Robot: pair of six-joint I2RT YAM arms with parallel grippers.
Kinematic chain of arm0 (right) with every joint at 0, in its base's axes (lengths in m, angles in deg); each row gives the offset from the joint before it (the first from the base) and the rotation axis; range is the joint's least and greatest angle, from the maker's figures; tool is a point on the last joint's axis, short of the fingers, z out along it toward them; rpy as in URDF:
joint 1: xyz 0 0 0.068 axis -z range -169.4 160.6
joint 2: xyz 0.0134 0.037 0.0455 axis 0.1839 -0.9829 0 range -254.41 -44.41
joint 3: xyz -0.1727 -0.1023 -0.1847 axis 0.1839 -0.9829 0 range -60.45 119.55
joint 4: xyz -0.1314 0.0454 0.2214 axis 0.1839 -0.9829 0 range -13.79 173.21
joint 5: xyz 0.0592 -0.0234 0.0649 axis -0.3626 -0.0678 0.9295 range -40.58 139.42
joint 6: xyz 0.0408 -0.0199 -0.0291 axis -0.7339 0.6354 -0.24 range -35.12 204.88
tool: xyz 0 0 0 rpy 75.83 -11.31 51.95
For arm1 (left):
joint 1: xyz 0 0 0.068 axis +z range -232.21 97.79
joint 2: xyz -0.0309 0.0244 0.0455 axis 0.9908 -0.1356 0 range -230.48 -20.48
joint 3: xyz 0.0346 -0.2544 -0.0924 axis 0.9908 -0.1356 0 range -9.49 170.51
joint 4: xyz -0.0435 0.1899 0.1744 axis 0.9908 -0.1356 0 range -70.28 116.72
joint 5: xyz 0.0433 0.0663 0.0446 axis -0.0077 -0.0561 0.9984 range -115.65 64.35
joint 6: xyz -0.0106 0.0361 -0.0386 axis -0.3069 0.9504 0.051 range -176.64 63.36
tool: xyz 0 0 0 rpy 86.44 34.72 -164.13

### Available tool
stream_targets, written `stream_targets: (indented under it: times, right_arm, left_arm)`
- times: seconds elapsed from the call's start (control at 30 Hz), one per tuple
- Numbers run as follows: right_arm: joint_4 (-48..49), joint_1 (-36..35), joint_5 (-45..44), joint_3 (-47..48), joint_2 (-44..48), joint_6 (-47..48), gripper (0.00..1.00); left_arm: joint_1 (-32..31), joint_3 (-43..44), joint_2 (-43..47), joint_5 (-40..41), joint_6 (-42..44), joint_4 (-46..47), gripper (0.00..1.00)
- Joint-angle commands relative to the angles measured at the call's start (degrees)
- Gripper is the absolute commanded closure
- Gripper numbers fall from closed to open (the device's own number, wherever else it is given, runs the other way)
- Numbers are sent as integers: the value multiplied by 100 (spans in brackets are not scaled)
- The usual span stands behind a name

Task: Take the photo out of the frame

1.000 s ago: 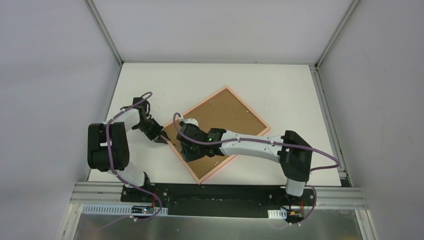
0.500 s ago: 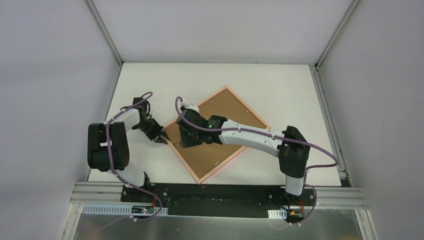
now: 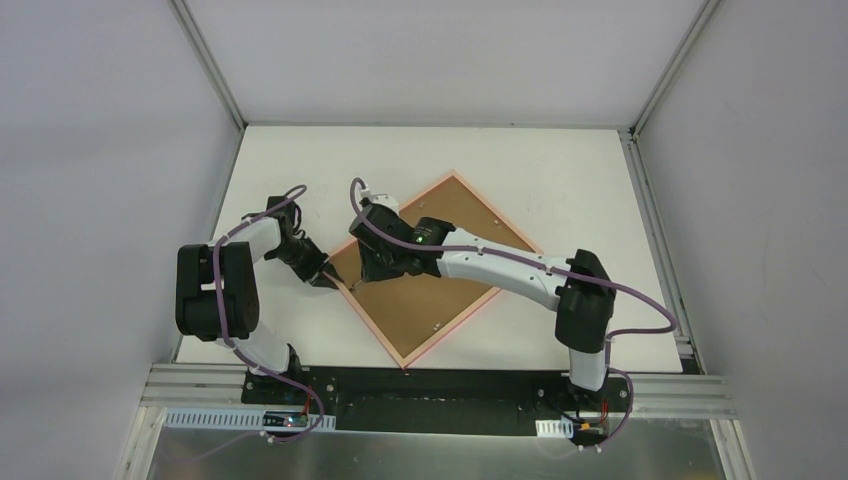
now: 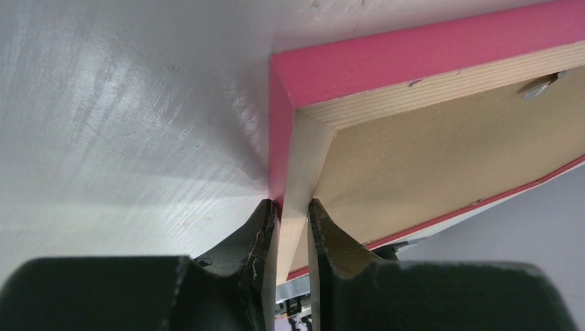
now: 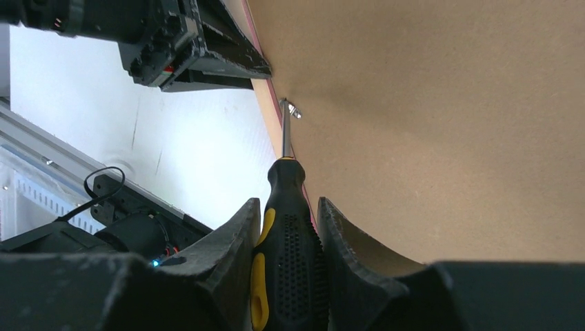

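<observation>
The pink frame (image 3: 412, 357) lies face down on the white table, turned like a diamond, its brown backing board (image 3: 440, 270) up. The photo's printed side is hidden underneath. My left gripper (image 3: 325, 279) is shut on the frame's left corner; in the left wrist view the fingers (image 4: 265, 227) pinch the pink-and-wood corner (image 4: 293, 172). My right gripper (image 3: 372, 272) is shut on a black-and-yellow screwdriver (image 5: 286, 234) over the board's left part. Its tip touches a small metal tab (image 5: 292, 109) at the frame's inner edge (image 5: 265, 117).
White table (image 3: 560, 180) with grey enclosure walls and aluminium posts around it. Another small metal tab (image 3: 437, 327) sits near the frame's lower right side. A black rail (image 3: 430, 385) runs along the near edge by the arm bases.
My right gripper has moved up and across the backing board with the screwdriver, away from the near edge. The left gripper stays shut on the frame's left corner. The frame has barely shifted.
</observation>
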Motion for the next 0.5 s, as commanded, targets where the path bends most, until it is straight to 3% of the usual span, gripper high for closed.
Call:
stream_targets:
  times: [0.0, 0.17, 0.47]
  right_arm:
    - [-358, 99, -221, 590, 130, 133, 100]
    - [-485, 94, -126, 620, 393, 145, 100]
    - [-263, -152, 173, -202, 475, 106, 100]
  left_arm:
    - [-21, -195, -200, 352, 187, -224, 100]
    - [-21, -185, -219, 354, 205, -224, 100]
    - [-24, -173, -255, 336, 248, -228, 100]
